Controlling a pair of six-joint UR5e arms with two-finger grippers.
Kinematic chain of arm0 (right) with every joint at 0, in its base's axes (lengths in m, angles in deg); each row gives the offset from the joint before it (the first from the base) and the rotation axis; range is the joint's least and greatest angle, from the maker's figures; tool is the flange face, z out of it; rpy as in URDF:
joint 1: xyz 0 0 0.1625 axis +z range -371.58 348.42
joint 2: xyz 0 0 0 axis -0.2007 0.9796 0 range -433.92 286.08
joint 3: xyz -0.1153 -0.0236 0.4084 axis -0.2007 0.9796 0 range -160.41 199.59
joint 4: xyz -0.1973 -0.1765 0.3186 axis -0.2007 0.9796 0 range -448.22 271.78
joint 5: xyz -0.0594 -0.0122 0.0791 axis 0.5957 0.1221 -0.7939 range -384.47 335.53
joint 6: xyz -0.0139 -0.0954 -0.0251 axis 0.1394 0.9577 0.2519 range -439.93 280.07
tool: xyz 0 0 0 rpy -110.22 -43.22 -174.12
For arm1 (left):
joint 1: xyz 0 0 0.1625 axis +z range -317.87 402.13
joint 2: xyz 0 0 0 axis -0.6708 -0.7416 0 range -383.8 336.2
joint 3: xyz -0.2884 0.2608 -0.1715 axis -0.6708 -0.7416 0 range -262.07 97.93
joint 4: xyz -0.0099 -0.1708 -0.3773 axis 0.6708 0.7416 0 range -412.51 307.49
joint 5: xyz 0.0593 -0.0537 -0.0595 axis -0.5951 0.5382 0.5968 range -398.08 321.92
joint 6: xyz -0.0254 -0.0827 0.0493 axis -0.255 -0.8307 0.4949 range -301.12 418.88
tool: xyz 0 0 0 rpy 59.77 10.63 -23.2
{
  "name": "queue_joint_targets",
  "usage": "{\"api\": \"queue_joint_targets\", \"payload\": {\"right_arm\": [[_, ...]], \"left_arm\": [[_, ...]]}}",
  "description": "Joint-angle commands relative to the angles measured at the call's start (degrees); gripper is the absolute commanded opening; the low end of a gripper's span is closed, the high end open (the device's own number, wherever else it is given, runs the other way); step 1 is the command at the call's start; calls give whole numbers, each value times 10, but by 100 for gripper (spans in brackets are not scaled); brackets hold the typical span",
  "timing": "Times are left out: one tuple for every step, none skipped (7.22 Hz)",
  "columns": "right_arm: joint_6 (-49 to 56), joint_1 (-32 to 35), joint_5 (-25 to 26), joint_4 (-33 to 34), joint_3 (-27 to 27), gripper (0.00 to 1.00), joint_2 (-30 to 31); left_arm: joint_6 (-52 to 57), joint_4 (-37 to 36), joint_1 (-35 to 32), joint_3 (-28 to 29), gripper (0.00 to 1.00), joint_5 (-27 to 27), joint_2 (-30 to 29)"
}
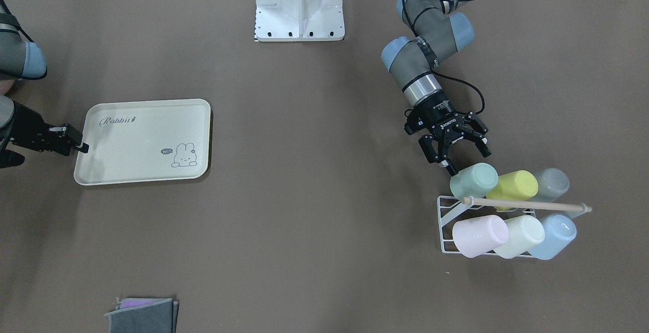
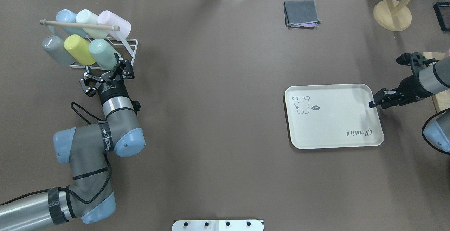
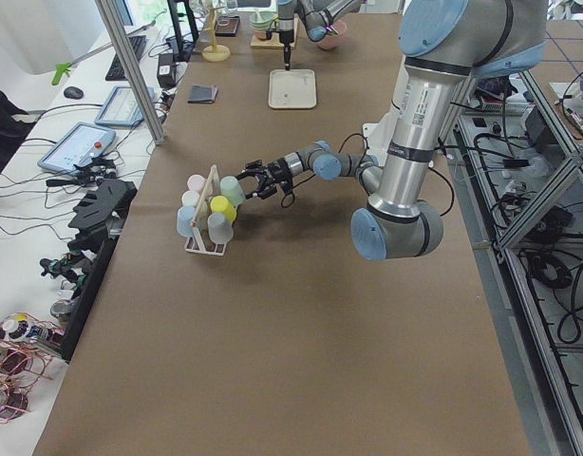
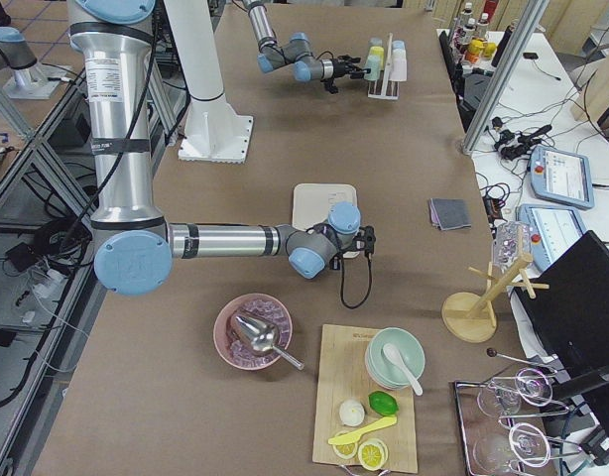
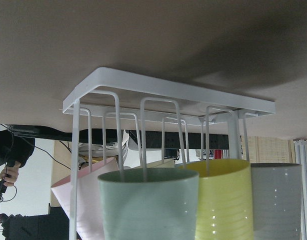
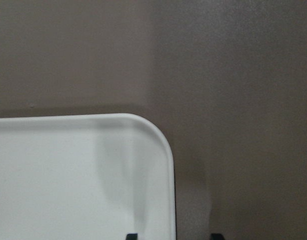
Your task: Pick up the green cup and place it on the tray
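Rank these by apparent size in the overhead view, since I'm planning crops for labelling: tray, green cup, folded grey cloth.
1. The tray, clearly largest.
2. The folded grey cloth.
3. The green cup, a little smaller than the cloth; it is tilted on its rack and its base is partly hidden by the left tool.

Even overhead light, soft shadows

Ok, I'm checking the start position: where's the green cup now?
In the overhead view the green cup sits far left on the white wire rack, beside the yellow cup, just ahead of the open left gripper.
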Motion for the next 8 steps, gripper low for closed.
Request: {"api": "queue_joint_targets", "payload": {"right_arm": [[1, -2, 1, 1, 2, 56, -3], [1, -4, 2, 1, 4, 55, -4], [0, -8, 3, 1, 7, 55, -6], [0, -9, 6, 1, 7, 55, -5], [0, -10, 5, 1, 9, 55, -6], [0, -11, 5, 2, 9, 53, -7], [0, -11, 4, 3, 9, 31, -7], [0, -10, 3, 2, 9, 0, -6]], "left_arm": [[0, 7, -9, 35, 98, -1, -25], [0, 55, -13, 74, 98, -1, -25], [1, 81, -26, 93, 98, -1, -24], [7, 82, -27, 95, 98, -2, -25], [34, 83, -33, 91, 98, -2, -25], [38, 84, -34, 91, 98, -2, -26], [39, 84, -33, 91, 98, -2, -28], [50, 84, -33, 91, 98, -2, -29]]}}
